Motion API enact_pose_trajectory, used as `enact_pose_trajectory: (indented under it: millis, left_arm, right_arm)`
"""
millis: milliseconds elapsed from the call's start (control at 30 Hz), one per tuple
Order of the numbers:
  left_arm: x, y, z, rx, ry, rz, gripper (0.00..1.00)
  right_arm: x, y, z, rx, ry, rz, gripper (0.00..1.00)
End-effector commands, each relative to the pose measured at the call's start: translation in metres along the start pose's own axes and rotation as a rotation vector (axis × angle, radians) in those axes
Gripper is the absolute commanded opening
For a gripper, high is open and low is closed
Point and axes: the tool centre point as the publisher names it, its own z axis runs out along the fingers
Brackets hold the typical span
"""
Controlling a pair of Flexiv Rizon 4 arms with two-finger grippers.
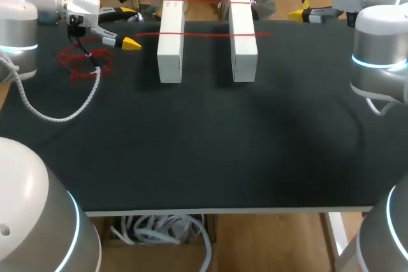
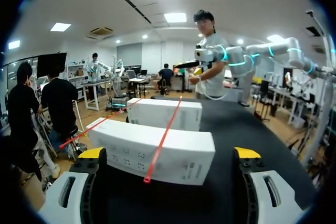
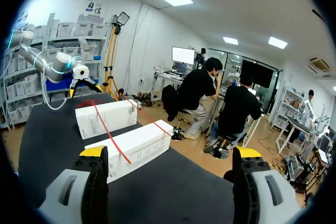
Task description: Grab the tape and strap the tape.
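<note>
— What's on the table [image 1: 204, 151]?
— Two white boxes lying side by side with a gap between: the left box [image 1: 170, 52] and the right box [image 1: 243, 52].
— And the grippers?
— The left gripper [image 2: 169, 153] and right gripper [image 3: 170, 152] are both spread wide, holding nothing.
— The tape?
— Red tape [image 1: 204, 33] runs across both boxes. A loose tangle [image 1: 83, 62] lies near the left gripper.

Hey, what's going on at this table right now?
Two robot arms flank a black table where two white boxes sit side by side. Two strands of red tape run across both boxes, and a loose tangle of it lies near the left end effector. It and the right end effector are open, holding nothing.
</note>
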Motion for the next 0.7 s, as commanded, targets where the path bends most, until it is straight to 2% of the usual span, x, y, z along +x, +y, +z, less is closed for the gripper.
enact_pose_trajectory:
  millis: [33,67,100,133,167,233,267,300,333,367,400,533,633,700]
  left_arm:
    - [-0.0089,0.0045,0.0016,0.001,0.014,0.009,0.37]
    - [-0.0092,0.0047,0.002,0.009,0.027,0.013,0.42]
    - [-0.0093,0.0047,0.002,0.01,0.024,0.011,0.27]
    - [-0.0101,0.0048,0.0022,0.01,0.023,0.01,0.23]
    - [-0.0104,0.0048,0.0024,0.013,0.027,0.012,0.29]
    - [-0.0111,0.0048,0.0028,0.019,0.034,0.008,0.31]
    - [-0.0113,0.0047,0.003,0.022,0.039,0.011,0.22]
    - [-0.012,0.0049,0.0032,0.016,0.033,0.011,0.22]
    - [-0.0125,0.0052,0.0037,0.016,0.033,0.012,0.34]
    - [-0.0127,0.0053,0.0043,0.029,0.048,0.014,0.4]
    - [-0.0127,0.0053,0.0042,0.029,0.048,0.014,0.32]
    - [-0.0131,0.0052,0.0045,0.026,0.05,0.017,0.42]
    - [-0.014,0.0052,0.0051,0.026,0.055,0.02,0.41]
    - [-0.0148,0.0056,0.0055,0.026,0.055,0.021,0.45]
  right_arm:
    - [-0.0001,0.0004,-0.0003,0.002,0.001,0.0,1.0]
    - [-0.0001,0.0004,-0.0003,0.002,0.001,0.0,1.0]
    - [-0.0001,0.0004,-0.0003,0.002,0.001,0.0,1.0]
    - [-0.0001,0.0004,-0.0003,0.002,0.001,0.0,1.0]
    - [-0.0001,0.0004,-0.0003,0.002,0.001,0.0,1.0]
    - [-0.0001,0.0004,-0.0003,0.002,0.001,0.0,1.0]
    - [-0.0001,0.0004,-0.0003,0.002,0.001,0.0,1.0]
    - [-0.0001,0.0004,-0.0003,0.002,0.001,0.0,1.0]
    - [-0.0001,0.0004,-0.0003,0.002,0.001,0.0,1.0]
    - [-0.0001,0.0004,-0.0003,0.002,0.001,0.0,1.0]
    - [-0.0001,0.0004,-0.0003,0.002,0.001,0.0,1.0]
    - [-0.0001,0.0004,-0.0003,0.002,0.001,0.0,1.0]
    - [-0.0001,0.0004,-0.0003,0.002,0.001,0.0,1.0]
    - [-0.0001,0.0004,-0.0003,0.002,0.001,0.0,1.0]
